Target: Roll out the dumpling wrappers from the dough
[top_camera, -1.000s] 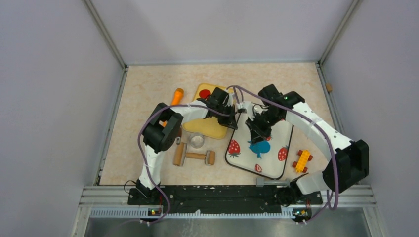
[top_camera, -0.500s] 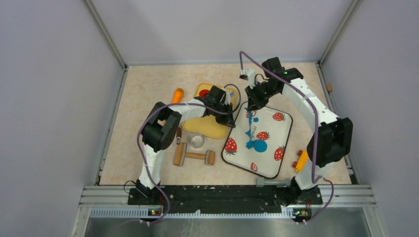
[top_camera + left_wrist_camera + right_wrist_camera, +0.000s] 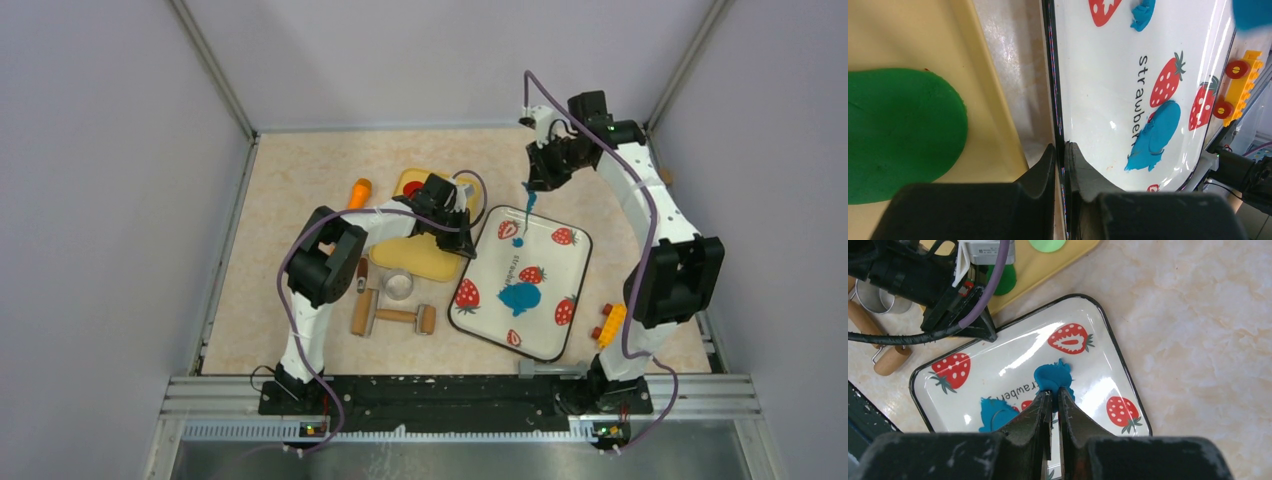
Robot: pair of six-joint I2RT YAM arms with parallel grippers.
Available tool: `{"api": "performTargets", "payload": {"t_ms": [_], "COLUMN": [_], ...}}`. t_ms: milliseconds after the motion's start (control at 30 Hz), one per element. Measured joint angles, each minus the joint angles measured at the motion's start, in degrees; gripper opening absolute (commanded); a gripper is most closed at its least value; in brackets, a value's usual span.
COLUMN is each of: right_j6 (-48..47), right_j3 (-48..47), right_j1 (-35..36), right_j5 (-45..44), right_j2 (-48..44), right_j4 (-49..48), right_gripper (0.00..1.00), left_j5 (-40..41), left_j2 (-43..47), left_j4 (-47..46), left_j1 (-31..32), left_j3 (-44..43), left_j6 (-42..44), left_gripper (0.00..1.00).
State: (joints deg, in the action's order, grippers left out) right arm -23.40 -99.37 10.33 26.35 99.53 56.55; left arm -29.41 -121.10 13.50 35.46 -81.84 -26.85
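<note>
My right gripper (image 3: 531, 186) is shut on a ragged piece of blue dough (image 3: 1053, 377) and holds it high above the far edge of the strawberry tray (image 3: 560, 300); the piece hangs down as a strip (image 3: 527, 205). A flattened irregular patch of blue dough (image 3: 523, 297) lies in the tray's middle, also seen in the left wrist view (image 3: 1155, 135) and the right wrist view (image 3: 995, 412). A small blue scrap (image 3: 1143, 12) lies near the tray's far end. My left gripper (image 3: 1062, 150) is shut on the tray's left rim (image 3: 1050, 75). No clean blue wrapper disc shows.
A yellow board (image 3: 425, 258) left of the tray holds a green disc (image 3: 898, 135) and a red disc (image 3: 414, 189). A metal ring cutter (image 3: 399, 285), a wooden rolling pin (image 3: 395, 316) and an orange tool (image 3: 358, 192) lie left. A yellow toy (image 3: 611, 325) sits right of the tray.
My right gripper has risen from the tray's middle and moved far, peeling a strip of blue dough off the patch. The left gripper has stayed on the rim.
</note>
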Motion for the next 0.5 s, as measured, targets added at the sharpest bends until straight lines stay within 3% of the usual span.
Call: {"api": "performTargets", "payload": {"t_ms": [33,100,167,233,367,500], "right_j6": [0.04,0.39,1.25,1.6,2.67,2.62], "right_j3": [0.39,2.16,5.2,9.33,12.79,13.16], "right_j1": [-0.02,-0.02,-0.04,-0.15,-1.16,-2.71], "right_j5": [0.02,-0.02,-0.33,-0.79,1.57,2.95], "right_j2": [0.0,-0.02,-0.02,0.22,3.58,5.51], "right_j4": [-0.17,-0.94,-1.99,-2.43,-1.53,-1.16], "right_gripper": [0.17,0.42,0.56,0.61,0.64,0.73], "left_j5": [-0.02,-0.04,-0.07,-0.17,-2.21,-7.37], "left_j2": [0.0,0.0,0.0,0.0,0.63,1.22], "left_j4": [0.0,-0.02,-0.02,-0.04,-2.49,-5.16], "left_j1": [-0.02,-0.02,-0.02,-0.04,-0.68,-2.71], "left_j3": [0.0,0.0,0.0,0.0,1.97,1.99], "left_j6": [0.0,0.02,0.02,0.04,-0.33,-2.82], "left_gripper": [0.0,0.0,0.01,0.06,0.42,0.58]}}
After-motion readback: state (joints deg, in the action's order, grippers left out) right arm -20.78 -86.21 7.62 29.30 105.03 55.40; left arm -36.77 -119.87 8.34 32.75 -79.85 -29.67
